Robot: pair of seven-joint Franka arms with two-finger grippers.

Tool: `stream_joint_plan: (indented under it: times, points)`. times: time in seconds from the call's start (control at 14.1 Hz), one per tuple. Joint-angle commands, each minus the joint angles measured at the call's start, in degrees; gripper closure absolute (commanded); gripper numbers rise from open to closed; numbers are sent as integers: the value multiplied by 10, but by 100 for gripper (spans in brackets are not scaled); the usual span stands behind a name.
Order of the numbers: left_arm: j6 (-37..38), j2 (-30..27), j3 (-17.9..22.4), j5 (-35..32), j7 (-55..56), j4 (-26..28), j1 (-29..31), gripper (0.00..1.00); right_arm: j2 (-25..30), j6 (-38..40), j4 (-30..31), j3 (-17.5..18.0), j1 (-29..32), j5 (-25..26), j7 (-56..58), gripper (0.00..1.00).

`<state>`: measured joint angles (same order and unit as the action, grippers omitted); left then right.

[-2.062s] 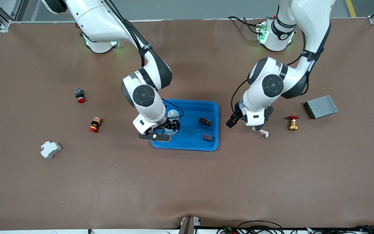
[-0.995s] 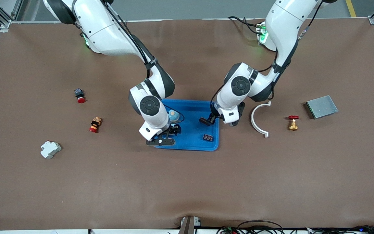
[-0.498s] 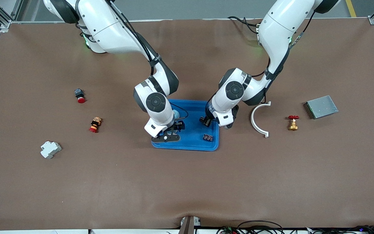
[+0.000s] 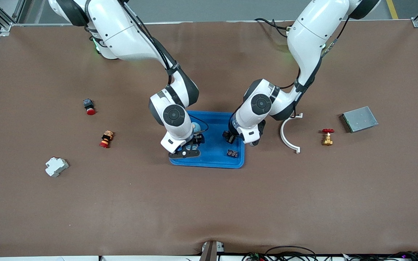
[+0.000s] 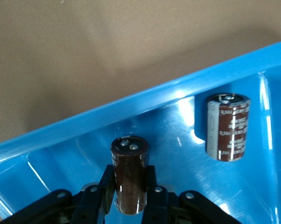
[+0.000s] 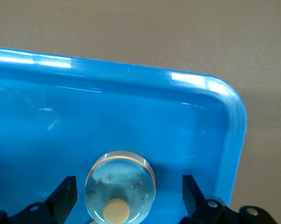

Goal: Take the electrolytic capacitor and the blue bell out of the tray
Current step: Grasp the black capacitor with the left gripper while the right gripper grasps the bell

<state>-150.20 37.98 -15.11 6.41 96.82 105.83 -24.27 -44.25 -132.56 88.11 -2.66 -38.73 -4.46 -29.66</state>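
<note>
A blue tray lies mid-table. Inside it, at the left arm's end, my left gripper is shut on a dark brown capacitor, with a finger pressed to each side. Another brown cylinder lies by the tray wall, nearer the front camera. At the right arm's end of the tray sits the bell, a pale blue dome with a tan button. My right gripper stands open around it, its fingers clear of the dome on both sides.
A white curved strip, a brass valve with a red handle and a grey metal box lie toward the left arm's end. Two red-capped buttons and a white breaker lie toward the right arm's end.
My left gripper has come from beside the white strip into the tray and shut on the capacitor. The right gripper shifted slightly along the tray and stays open around the bell.
</note>
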Motion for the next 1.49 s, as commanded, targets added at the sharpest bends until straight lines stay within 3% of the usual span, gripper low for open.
stream_joint_plan:
  times: [0.0, 0.43, 0.85, 1.0, 1.07, 1.28, 1.35, 1.42]
  points:
    - [39, -35, 21, -9, 7, -4, -10, 100, -1, -3, 0, 1, 1, -4, 8, 0]
    - [132, -109, 23, -69, -12, -11, 47, 100, -11, -13, -2, 0, -6, -5, 7, 0]
    - [248, -159, 18, -69, -184, -17, 144, 100, -18, -23, -2, 1, -6, -5, 8, 0]
    - [257, -168, 18, -68, -218, -17, 169, 100, -18, -22, -3, 1, -5, -5, 9, 39]
    - [261, -171, 17, -68, -227, -12, 181, 100, -17, -23, -3, 1, -5, -5, 9, 51]
    - [285, -172, 18, -68, -296, -11, 227, 100, -17, -22, -3, 1, -5, -5, 8, 78]
    - [293, -171, 18, -68, -325, -11, 244, 100, -17, -21, -4, 1, -4, -5, 8, 85]
    - [300, -168, 18, -68, -354, -11, 262, 100, -16, -19, -5, 1, -4, -6, 5, 85]
